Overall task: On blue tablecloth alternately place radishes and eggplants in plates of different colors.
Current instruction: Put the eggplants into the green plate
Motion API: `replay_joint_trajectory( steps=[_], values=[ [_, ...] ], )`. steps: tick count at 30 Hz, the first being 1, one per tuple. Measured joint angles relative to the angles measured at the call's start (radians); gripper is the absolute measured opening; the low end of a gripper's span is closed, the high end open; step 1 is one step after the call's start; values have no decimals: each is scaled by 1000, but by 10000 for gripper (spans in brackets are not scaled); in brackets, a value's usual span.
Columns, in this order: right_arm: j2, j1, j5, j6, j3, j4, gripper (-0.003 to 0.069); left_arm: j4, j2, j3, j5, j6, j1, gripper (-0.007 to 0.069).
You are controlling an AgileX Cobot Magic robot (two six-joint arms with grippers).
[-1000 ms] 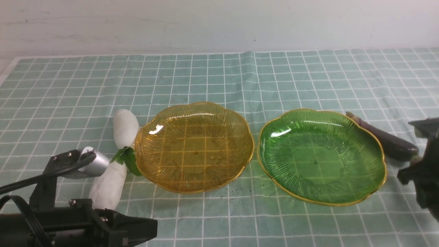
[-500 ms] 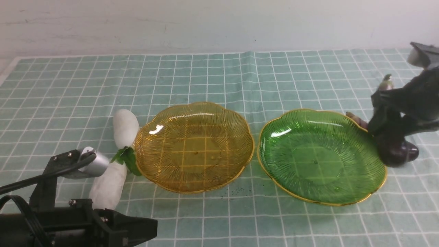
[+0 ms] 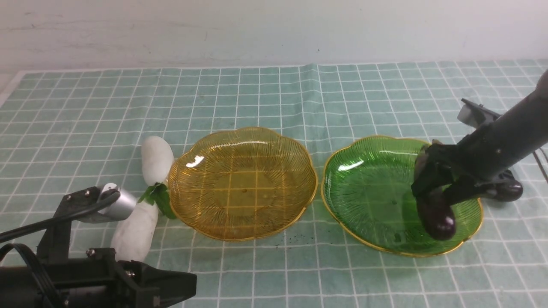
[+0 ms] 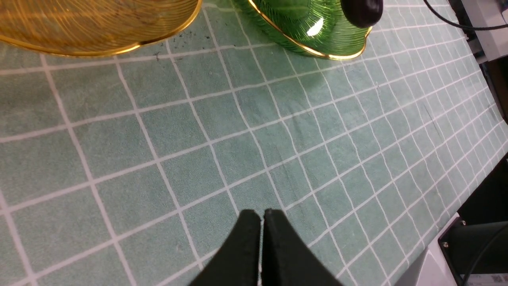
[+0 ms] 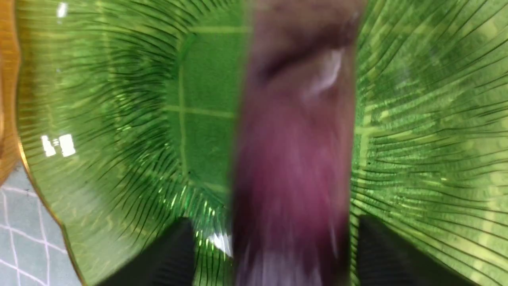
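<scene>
Front: eggplant [image 3: 437, 220] in/over green plate [image 3: 376, 231], right gripper [image 3: 433, 184] around it; left wrist: left gripper [image 4: 262, 224] clenched, nothing held; right wrist: jaws spread, daylight beside eggplant, so released; likely firm, slick, rolls, regrip mid-body.

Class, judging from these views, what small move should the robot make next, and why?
Probably withdraw the right gripper gently: its jaws look parted either side of the eggplant, which appears to be dropping into the green plate beneath it.
</scene>
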Motion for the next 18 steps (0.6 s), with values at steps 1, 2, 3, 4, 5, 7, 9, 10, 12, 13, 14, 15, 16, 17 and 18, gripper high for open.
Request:
replay_joint_trajectory(
  steps=[1,2,3,4,5,7,9,10,12,13,14,15,16,17,18],
  values=[
    [1,0,-2,0,-2,0,593,0,0,0,0,0,0,-7],
    [1,0,-2,0,-4,0,629,0,0,0,0,0,0,-7],
    [1,0,-2,0,-5,0,629,0,0,0,0,0,0,-7],
    [1,0,-2,-3,-10,-5,662,0,0,0,0,0,0,-7],
    [1,0,-1,-3,-19,-21,676,0,0,0,0,0,0,-7],
    [1,0,6,1,-46,-75,687,0,0,0,0,0,0,-7],
    [1,0,26,16,-94,-169,689,0,0,0,0,0,0,-7],
    [1,0,37,22,-120,-204,690,0,0,0,0,0,0,-7],
    [1,0,62,33,-163,-283,691,0,0,0,0,0,0,-7],
    [1,0,72,38,-186,-333,691,0,0,0,0,0,0,-7],
    [1,0,77,38,-198,-366,689,0,0,0,0,0,0,-7],
    [1,0,78,38,-209,-405,687,0,0,0,0,0,0,-7],
    [1,0,78,39,-210,-420,687,0,0,0,0,0,0,-7],
    [1,0,74,39,-217,-474,680,0,0,0,0,0,0,-7],
    [1,0,73,39,-217,-485,680,0,0,0,0,0,0,-7]
  ],
)
